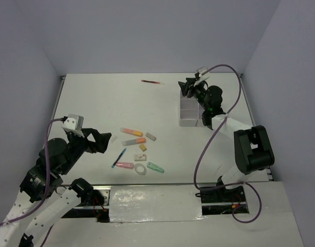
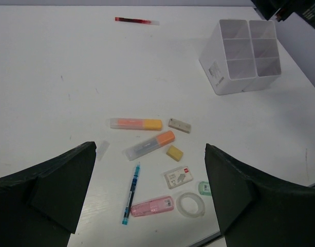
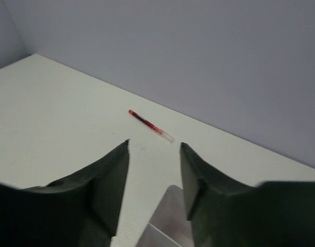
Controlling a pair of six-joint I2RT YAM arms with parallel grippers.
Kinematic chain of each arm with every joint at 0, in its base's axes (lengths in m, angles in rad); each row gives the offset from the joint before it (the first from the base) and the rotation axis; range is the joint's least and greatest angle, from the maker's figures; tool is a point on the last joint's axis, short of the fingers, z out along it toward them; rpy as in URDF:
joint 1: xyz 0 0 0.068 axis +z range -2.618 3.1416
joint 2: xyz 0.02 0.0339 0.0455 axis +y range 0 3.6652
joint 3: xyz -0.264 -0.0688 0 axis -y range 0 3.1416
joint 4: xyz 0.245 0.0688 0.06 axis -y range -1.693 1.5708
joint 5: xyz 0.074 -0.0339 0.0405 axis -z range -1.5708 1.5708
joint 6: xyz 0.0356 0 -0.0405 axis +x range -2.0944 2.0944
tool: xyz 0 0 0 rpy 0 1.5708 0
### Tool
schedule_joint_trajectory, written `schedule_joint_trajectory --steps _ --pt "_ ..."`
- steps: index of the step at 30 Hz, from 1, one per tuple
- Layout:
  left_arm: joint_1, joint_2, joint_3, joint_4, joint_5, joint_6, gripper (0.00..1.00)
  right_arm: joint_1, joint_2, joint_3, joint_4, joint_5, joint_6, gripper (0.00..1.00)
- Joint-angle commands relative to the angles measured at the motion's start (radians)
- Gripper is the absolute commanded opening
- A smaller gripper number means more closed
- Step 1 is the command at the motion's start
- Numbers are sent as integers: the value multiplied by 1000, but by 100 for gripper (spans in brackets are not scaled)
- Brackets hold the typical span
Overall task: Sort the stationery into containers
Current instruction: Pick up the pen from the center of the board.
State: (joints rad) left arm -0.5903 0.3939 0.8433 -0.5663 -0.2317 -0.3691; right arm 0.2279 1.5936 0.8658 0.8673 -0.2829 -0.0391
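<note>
Your left gripper [image 1: 102, 139] has its jaws wide apart with nothing between them; it hangs just left of the loose stationery on the white table [image 1: 95, 98]. Your right gripper [image 3: 154, 149] sits at the far right, above the far end of the white compartment block [image 2: 219, 72]; its jaws stand partly apart and hold nothing, and a corner of the block shows below them in the right wrist view. The block is a grid of 2 columns; 6 square compartments show from the left wrist.

The red pen [image 2: 136, 20] lies alone near the far wall, left of the block and well apart from everything else. The rest lies in 1 cluster:
- A pink-and-orange highlighter [image 2: 135, 124] lies farthest back, with a small grey eraser [image 2: 179, 125] just beside its orange end.
- An orange-capped highlighter [image 2: 149, 145] lies tilted just nearer, with a yellow eraser [image 2: 174, 153] near its cap.
- A white eraser [image 2: 178, 176] with a red mark lies nearer again.
- The blue pen [image 2: 131, 193] points roughly toward the arm bases, its near end beside the pink piece [image 2: 152, 207].
- The clear ring [image 2: 191, 204] lies flat just right of the pink piece.
- The green piece [image 2: 204, 188] is partly hidden behind the right finger [image 2: 249, 195] of the left gripper.
</note>
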Motion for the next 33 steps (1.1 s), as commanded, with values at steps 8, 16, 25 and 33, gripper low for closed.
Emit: schedule_joint_trajectory --steps 8,16,25,33 --pt "135 150 26 3 -64 -39 99 33 -14 260 -348 -21 67 76" --pt "242 296 56 32 26 -109 99 53 331 841 -937 -13 -2 100" --pt "245 391 149 101 65 -175 99 37 784 1373 -1012 -88 25 100" --pt "244 612 143 273 114 -312 99 77 750 1452 -1005 -110 -30 100"
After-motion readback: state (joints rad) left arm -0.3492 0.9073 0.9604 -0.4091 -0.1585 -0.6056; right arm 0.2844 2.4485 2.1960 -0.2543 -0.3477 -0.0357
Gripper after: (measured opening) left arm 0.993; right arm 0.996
